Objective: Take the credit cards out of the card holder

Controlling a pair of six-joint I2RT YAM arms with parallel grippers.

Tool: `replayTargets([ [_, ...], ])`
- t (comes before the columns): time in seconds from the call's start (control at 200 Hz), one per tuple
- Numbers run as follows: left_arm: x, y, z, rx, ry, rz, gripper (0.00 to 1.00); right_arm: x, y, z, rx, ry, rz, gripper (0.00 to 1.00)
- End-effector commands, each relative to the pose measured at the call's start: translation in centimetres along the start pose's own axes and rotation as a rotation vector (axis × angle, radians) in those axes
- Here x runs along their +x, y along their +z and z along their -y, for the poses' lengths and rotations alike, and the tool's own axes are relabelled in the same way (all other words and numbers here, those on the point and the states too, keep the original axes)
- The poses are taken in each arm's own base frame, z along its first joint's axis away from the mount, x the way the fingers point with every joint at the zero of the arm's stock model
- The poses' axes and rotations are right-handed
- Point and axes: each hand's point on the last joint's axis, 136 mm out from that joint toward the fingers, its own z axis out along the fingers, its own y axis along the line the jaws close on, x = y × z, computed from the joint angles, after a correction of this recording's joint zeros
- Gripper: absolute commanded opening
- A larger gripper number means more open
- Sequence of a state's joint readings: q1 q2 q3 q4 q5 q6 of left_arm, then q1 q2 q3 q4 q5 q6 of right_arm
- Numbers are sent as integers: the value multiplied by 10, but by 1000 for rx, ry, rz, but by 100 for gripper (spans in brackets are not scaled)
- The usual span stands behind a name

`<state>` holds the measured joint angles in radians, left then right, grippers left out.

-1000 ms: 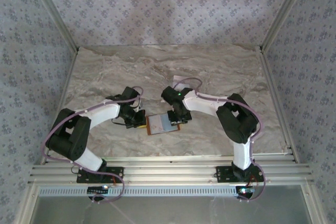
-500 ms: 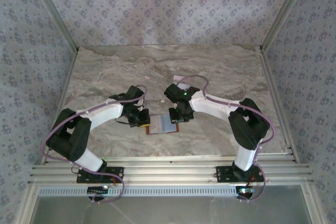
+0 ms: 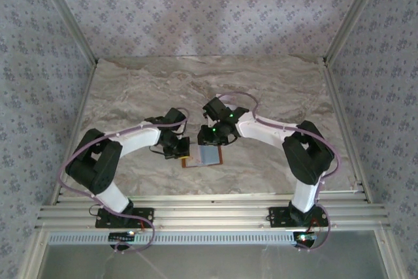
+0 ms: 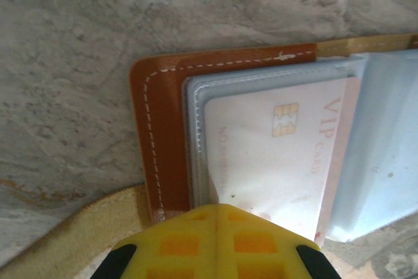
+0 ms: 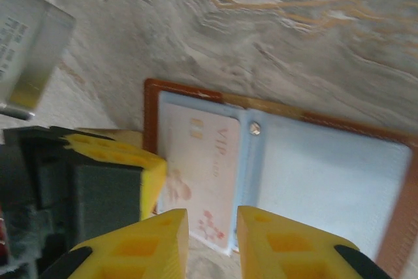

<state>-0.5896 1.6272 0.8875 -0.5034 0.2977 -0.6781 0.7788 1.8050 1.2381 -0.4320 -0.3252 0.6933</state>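
Observation:
The card holder (image 3: 208,157) lies open on the marble table, brown leather rim (image 4: 166,129) up and pale blue inner faces (image 5: 326,174) showing. One of the credit cards (image 4: 274,155), pale pink-white with a gold chip and "VIP" lettering, sits in the left sleeve. My left gripper (image 4: 219,210) is shut, its yellow tips pressed down on the holder's near left edge beside that card. My right gripper (image 5: 212,233) hovers open over the card's (image 5: 199,161) near edge, nothing between its fingers (image 5: 147,246). A silvery-grey part of my left gripper shows above the table.
The left gripper's black and yellow body (image 5: 98,174) sits close beside my right fingers. A tan strap (image 4: 85,227) runs from the holder's corner. Aluminium rails (image 3: 209,213) bound the table's near edge and patterned walls close in the other sides.
My right gripper has swung left from the holder's right side to over its left half. The left gripper has shifted slightly right onto the holder's edge.

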Motion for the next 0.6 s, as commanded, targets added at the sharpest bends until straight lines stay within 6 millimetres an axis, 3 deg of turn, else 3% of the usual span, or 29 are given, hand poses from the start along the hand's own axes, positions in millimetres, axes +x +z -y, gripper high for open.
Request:
replayTargets([
  [0.0,3,1,-8,-50,5,-11,3,4,18,-5,-81,48,-49,26],
  [0.245,6,3,-10,-50,4,-18,2,9,38,-7,-132,72,-88,24],
  [0.29,6,3,-10,-51,6,-16,2,21,45,5,-116,92,-116,24],
  [0.595,5,0,-9,-45,9,-12,2,31,57,18,-95,110,-145,24],
])
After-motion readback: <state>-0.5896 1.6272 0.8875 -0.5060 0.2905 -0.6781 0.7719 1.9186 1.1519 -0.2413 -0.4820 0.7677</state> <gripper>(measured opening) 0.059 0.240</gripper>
